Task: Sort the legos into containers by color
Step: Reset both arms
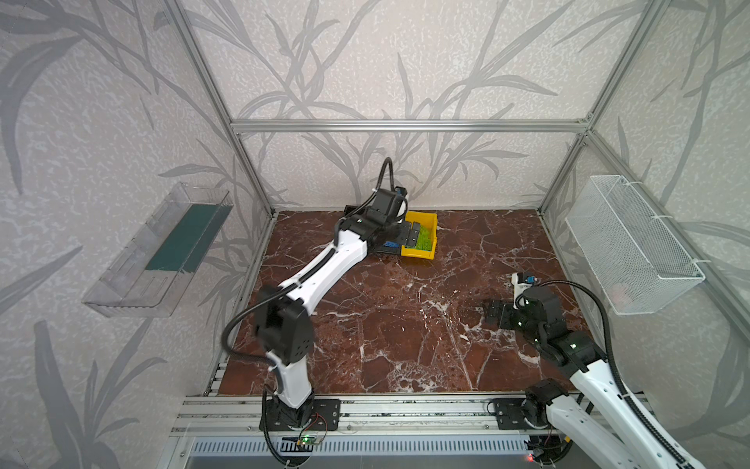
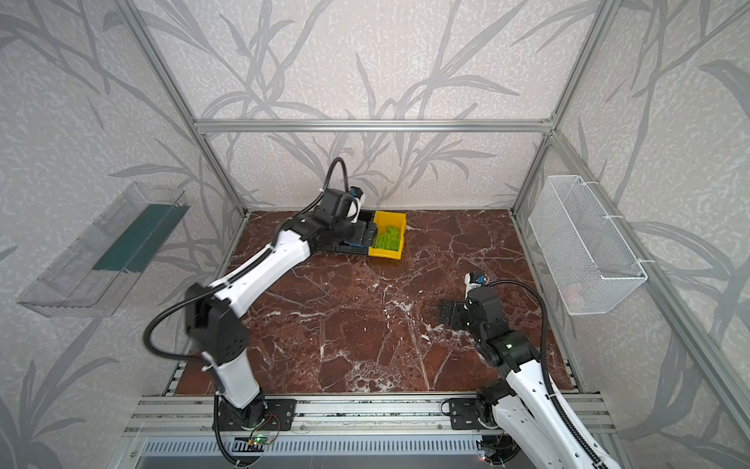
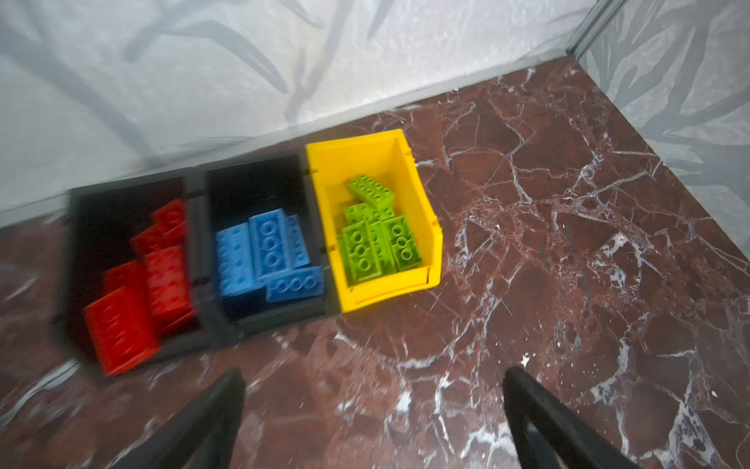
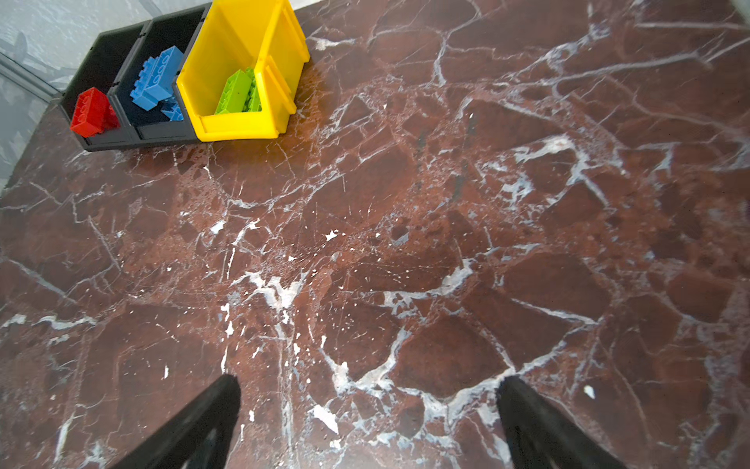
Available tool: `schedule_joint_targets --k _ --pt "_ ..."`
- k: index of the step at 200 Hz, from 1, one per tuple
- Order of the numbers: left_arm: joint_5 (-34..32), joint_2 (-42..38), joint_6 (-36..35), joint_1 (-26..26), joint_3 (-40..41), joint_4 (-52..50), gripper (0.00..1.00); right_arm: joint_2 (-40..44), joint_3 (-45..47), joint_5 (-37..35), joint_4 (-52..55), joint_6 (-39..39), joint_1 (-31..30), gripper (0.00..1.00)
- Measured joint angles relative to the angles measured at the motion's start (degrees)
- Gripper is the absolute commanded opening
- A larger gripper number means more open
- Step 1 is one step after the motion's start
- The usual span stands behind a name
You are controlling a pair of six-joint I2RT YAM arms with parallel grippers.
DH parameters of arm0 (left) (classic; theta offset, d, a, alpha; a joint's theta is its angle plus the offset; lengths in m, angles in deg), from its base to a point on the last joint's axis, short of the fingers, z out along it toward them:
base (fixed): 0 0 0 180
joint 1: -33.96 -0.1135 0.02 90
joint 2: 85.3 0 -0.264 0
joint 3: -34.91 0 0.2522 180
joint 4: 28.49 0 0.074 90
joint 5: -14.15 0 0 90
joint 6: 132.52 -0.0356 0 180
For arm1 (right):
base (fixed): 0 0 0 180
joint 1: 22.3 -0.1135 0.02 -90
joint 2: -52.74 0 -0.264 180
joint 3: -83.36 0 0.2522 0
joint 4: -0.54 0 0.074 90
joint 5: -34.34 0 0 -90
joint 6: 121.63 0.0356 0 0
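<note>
Three containers stand in a row against the back wall. A black bin [image 3: 121, 184] holds red legos [image 3: 134, 284], a second black bin [image 3: 251, 162] holds blue legos [image 3: 264, 251], and a yellow bin [image 3: 385, 298] holds lime green legos [image 3: 373, 239]. In both top views the left arm hides most of the black bins, while the yellow bin [image 1: 418, 253] shows. My left gripper [image 3: 373, 373] hangs open and empty above the row, over the join between the middle black bin and the yellow bin [image 1: 410, 235]. My right gripper [image 4: 369, 379] is open and empty low over bare table at the right [image 1: 491, 312].
The brown marble table [image 1: 406, 325] has no loose bricks that I can see. A clear plastic tray [image 1: 158, 251] hangs on the left wall and a white wire mesh basket [image 1: 633, 247] on the right wall. Aluminium frame posts stand at the back corners.
</note>
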Motion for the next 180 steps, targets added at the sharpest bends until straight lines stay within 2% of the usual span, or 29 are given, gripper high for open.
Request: schedule_joint_targets --k 20,38,61,79,99,125,148,180 --pt "-5.51 -18.56 2.86 -4.55 20.63 9.51 1.00 0.81 1.55 -4.81 -2.21 -1.79 0.13 0.99" --pt "-13.03 -30.25 5.57 -10.91 36.68 17.49 1.00 1.90 5.18 -10.19 -6.71 -3.61 0.68 0.99" --pt "-22.82 -38.29 6.73 -13.60 53.99 25.97 1.00 2.16 13.55 -16.39 -19.02 -7.74 1.29 0.99" --pt "-28.41 -40.72 5.38 -13.68 62.73 30.42 1.00 -1.22 18.75 -20.83 -28.98 -10.49 2.38 0.99" --pt "-32.17 -41.75 1.90 -14.47 67.38 36.22 1.00 -8.61 21.20 -23.65 -38.86 -11.93 5.51 0.99" --pt "-32.20 -39.21 -1.84 -18.47 72.70 49.18 1.00 -20.37 22.67 -24.94 -53.22 -14.01 8.92 0.99" --pt "-28.94 -31.80 -3.32 -23.34 76.17 58.95 1.00 -28.37 22.80 -24.76 -65.59 -16.90 9.09 0.99" --pt "-23.58 -18.49 -4.76 -27.47 74.27 69.35 1.00 -43.50 21.73 -20.46 -83.41 -20.09 10.69 0.99"
